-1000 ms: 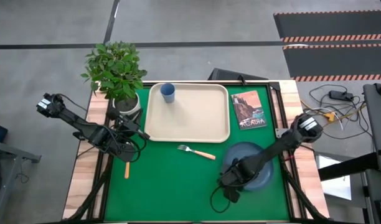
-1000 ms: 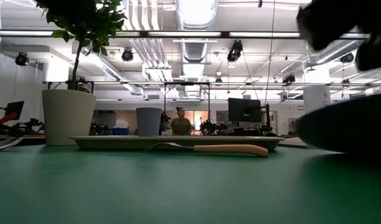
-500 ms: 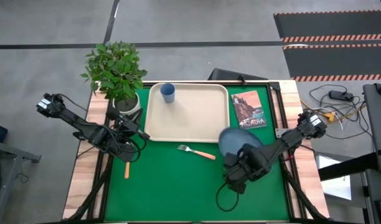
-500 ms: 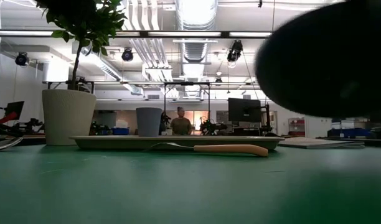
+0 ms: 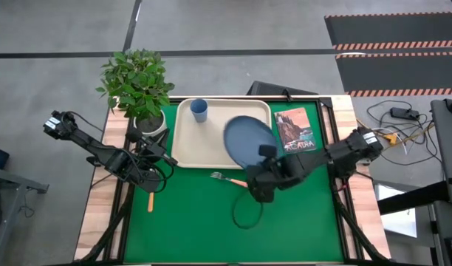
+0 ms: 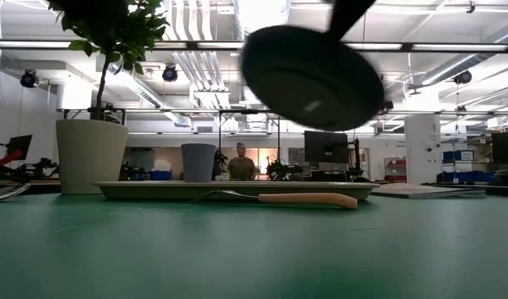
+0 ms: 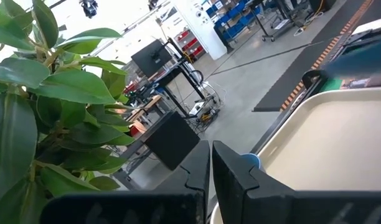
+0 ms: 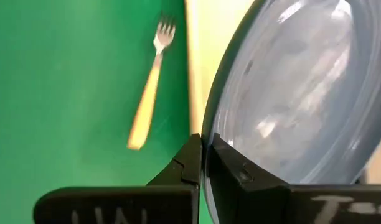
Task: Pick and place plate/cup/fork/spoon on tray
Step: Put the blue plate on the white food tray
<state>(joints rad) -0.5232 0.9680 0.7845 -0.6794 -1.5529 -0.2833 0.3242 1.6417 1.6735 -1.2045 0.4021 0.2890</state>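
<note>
Plate (image 5: 248,140) has swung from counter's right side to above tray (image 5: 204,151), rim clamped in right jaws (image 5: 260,164); left jaws (image 5: 153,151) together.

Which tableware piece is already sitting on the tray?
The cup, standing in the tray's far-left corner. The plate is airborne in the right gripper; the fork lies on the mat.

The plate (image 8: 302,106) runs off the right wrist picture's edge, and the spoon (image 5: 151,200) is mostly hidden under the left arm
</note>
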